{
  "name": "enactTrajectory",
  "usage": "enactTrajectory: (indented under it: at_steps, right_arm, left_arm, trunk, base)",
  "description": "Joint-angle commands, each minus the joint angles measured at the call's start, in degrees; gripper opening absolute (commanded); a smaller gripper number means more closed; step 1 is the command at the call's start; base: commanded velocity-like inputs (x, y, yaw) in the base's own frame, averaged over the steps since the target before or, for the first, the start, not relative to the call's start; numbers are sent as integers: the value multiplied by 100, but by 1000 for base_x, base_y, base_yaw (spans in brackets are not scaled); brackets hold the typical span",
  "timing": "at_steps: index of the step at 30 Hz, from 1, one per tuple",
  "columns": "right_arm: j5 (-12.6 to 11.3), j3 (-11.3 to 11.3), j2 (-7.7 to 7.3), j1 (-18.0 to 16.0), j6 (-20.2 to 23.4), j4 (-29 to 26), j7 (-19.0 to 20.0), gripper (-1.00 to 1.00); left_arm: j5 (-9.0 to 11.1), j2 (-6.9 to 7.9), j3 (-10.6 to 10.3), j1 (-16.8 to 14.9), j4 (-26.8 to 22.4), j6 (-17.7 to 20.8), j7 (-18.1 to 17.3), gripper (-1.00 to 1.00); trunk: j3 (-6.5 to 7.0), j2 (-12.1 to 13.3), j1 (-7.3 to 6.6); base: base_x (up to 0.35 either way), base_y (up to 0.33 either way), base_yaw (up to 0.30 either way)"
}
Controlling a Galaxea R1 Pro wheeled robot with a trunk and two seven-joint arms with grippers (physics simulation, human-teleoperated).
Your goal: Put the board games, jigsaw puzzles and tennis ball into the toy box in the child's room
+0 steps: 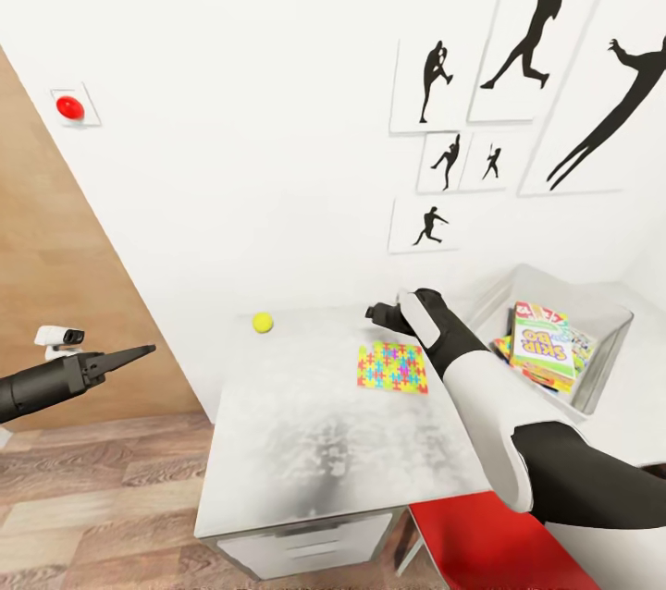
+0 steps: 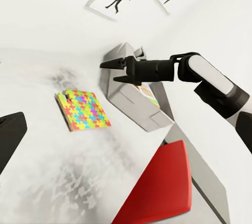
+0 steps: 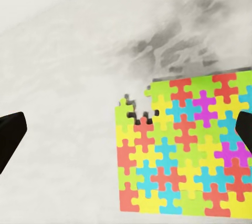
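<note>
On the light grey table a multicoloured jigsaw puzzle lies flat, with a piece or two gone from one corner. Farther left near the wall rests the tennis ball. The grey toy box stands at the right and holds the SKIP-BO board game with other flat colourful items under it. My right gripper hovers open and empty just above the puzzle's far edge. My left gripper hangs open and empty off the table's left side.
A red chair is tucked at the table's near right corner. White drawers sit under the top. Black sports prints and a small red button are on the white wall. Wood-plank floor lies left.
</note>
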Motion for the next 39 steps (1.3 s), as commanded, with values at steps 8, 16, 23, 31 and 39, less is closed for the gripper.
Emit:
enactTrajectory:
  at_steps: [8,16,23,31,39]
  right_arm:
    - [-36,36,2,-14,6,-7,-53,100]
    - [-33,49,-9,-89,11,-14,-57,100]
    - [-26,57,-14,-174,32,-23,-61,100]
    - [-9,66,-36,-309,45,-22,-62,100]
    - [406,61,-39,-465,55,-8,-67,100]
  left_arm:
    - [-17,3,9,-5,-1,60,-27,100]
    - [-22,0,-5,-5,-1,59,-27,100]
    - [-46,2,0,-5,-1,61,-27,100]
    - [-48,1,4,-5,-1,61,-27,100]
    - [-51,3,9,-5,-1,59,-27,100]
  trunk:
    - [-87,-12,3]
    - [-163,-12,3]
    - [-229,-12,3]
    - [-305,-12,3]
    - [-380,-12,3]
  base:
    - [0,0,0]
    - [0,0,0]
    - [0,0,0]
    - [0,0,0]
    - [0,0,0]
